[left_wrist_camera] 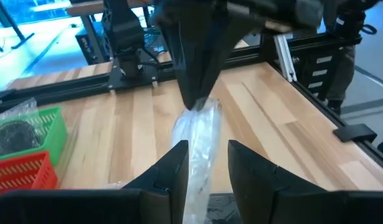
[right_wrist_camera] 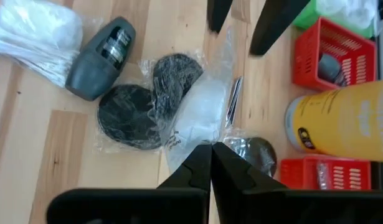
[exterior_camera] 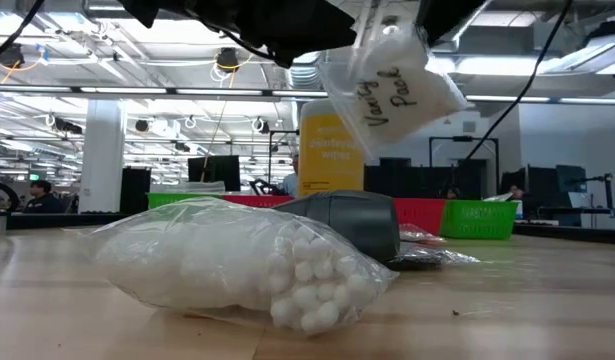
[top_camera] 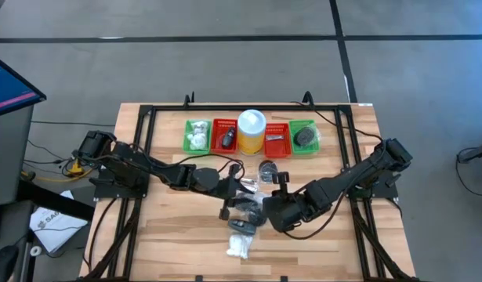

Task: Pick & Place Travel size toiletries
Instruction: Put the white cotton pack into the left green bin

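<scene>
Right gripper pinching clear bag [right_wrist_camera: 200, 115] above table near yellow canister [top_camera: 251, 131]: left gripper [left_wrist_camera: 207, 163] part open around it, not yet clamping.

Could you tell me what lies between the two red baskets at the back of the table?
The yellow canister with white lid stands between the two red baskets, as the high view shows.

yellow canister [top_camera: 251, 137] with a white lid; red [top_camera: 224, 135] and green [top_camera: 197, 135] mesh baskets beside it; clear bag [exterior_camera: 392, 85] with black handwriting; white fluffy balls [exterior_camera: 237, 265] in clear wrap — dark grey bottle [right_wrist_camera: 103, 56], black discs [right_wrist_camera: 126, 115]; pale wood table [top_camera: 170, 235].
</scene>
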